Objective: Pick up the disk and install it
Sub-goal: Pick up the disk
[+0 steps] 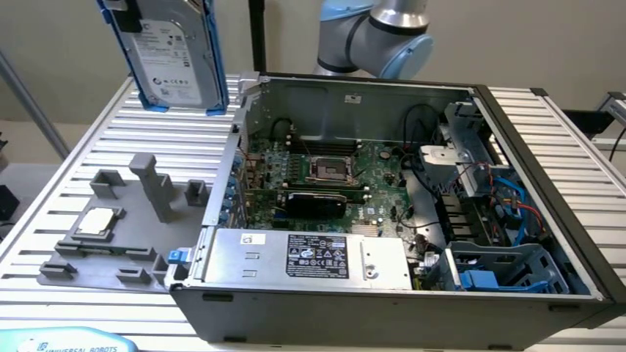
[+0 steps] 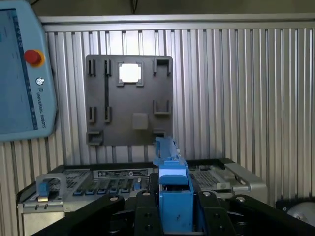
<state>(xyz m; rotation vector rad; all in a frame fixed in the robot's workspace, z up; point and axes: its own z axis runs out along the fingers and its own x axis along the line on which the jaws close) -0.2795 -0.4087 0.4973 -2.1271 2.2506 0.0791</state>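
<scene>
Here the fingers (image 2: 146,212) clamp the disk (image 1: 171,55), held aloft with its long axis near upright

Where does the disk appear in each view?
Exterior view: the disk hangs high at the exterior view's left, above the table.
Wrist view: the disk stands edge-on, gripped by the hand.
Shared landmark: the grey tray holding the square silver chip.

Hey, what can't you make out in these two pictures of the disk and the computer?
- Exterior view: the disk's top end, cut off by the upper edge; its label print, too small.
- Wrist view: the disk's faces, seen edge-on; its gripped end, covered by the hand.
</scene>
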